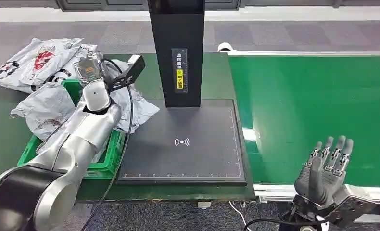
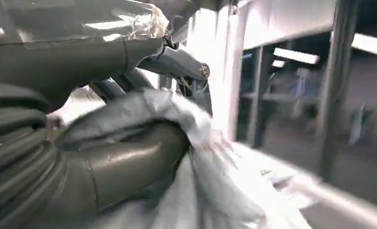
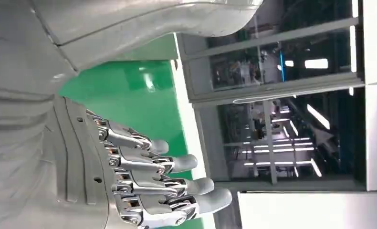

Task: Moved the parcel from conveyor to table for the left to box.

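The green conveyor [image 1: 313,110] takes the whole right side, its belt bare and wide, with a white rail along the near edge and another along the far one. Beside it, the dark table [image 1: 149,72] carries the black scanning mat [image 1: 183,144], flat and open, ruled marks along its near and right edges and a black post [image 1: 176,48] rising from its back edge. Left of the mat sits the green crate [image 1: 104,161], its near right corner just beside the mat's left edge. Grey parcels [image 1: 39,60] are heaped behind the crate and spill over it toward the table's left edge.

The left arm reaches over the crate, and the left hand [image 2: 124,143] is clamped on a grey parcel [image 2: 196,167]; in the wrist view, thumb and fingers [image 2: 177,64] pinch the crumpled plastic, which drapes away below the hand. That parcel hangs above the crate area, off the mat.

The right hand [image 1: 325,168] hovers at the conveyor's near rail, fingers straight up and close together, holding nothing, open belt ahead of it.
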